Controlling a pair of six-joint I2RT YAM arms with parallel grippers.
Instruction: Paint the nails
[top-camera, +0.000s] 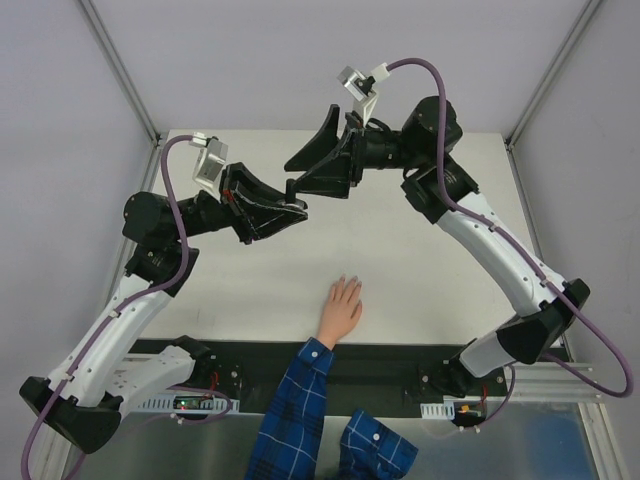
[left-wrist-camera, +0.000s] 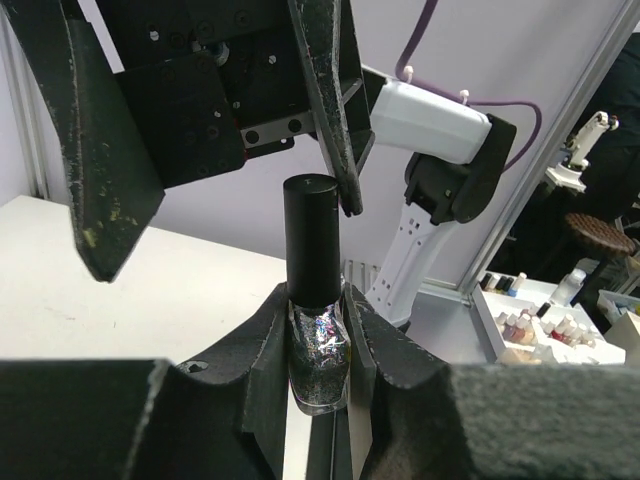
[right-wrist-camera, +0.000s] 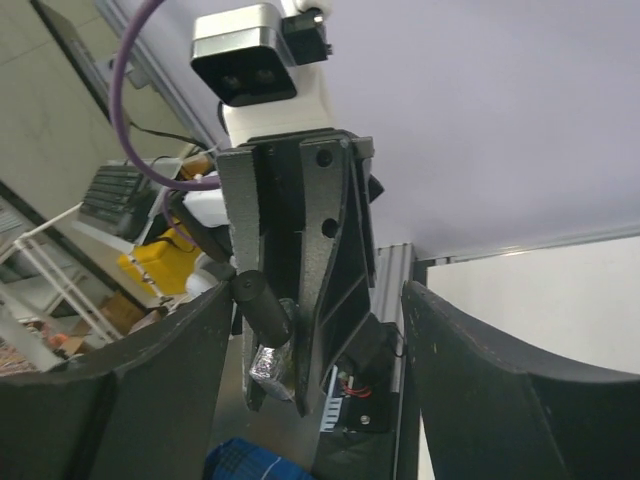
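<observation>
The left claw (left-wrist-camera: 318, 340) is grasping a bottle (left-wrist-camera: 311, 235) by its glittery body, the black cap sticking up clear of the jaws. The right claw (right-wrist-camera: 318, 290) is hanging released, jaws spread wide, and the cap is sitting between them, close to one jaw; I cannot tell if it is touching. The nails (top-camera: 345, 281) are tipping a hand (top-camera: 342, 308) that is lying flat on the table (top-camera: 430, 270), well apart from both claws, below them and toward the arm bases. They are pointing toward the claws.
</observation>
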